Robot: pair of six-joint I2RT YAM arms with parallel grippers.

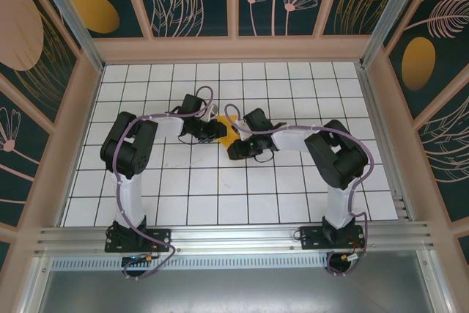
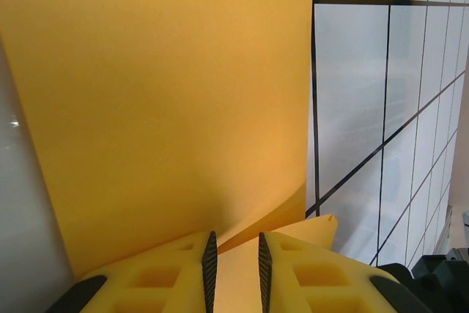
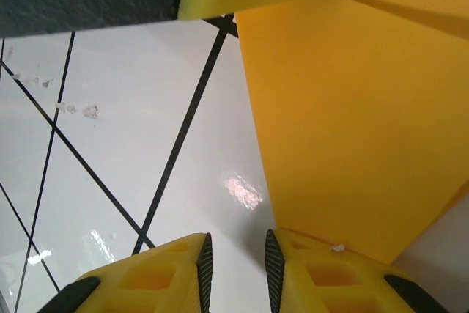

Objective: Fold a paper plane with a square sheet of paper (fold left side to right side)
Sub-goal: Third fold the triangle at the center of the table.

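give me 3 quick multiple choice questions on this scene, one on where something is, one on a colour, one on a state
1. Where does the sheet of paper lie in the top view?
A. on the metal rail at the near edge
B. mid-table, between the two grippers
C. in the far left corner

2. What colour is the sheet?
A. orange-yellow
B. blue
C. white

3. How do the right gripper's jaws stand?
A. clamped on a pen
B. spread wide around a cup
C. slightly apart, with nothing between them

Answers:
1. B: the sheet of paper sits on the table where the left gripper and the right gripper meet.
2. A: both wrist views show plain orange-yellow paper.
3. C: bare white table shows through the narrow gap in the right wrist view.
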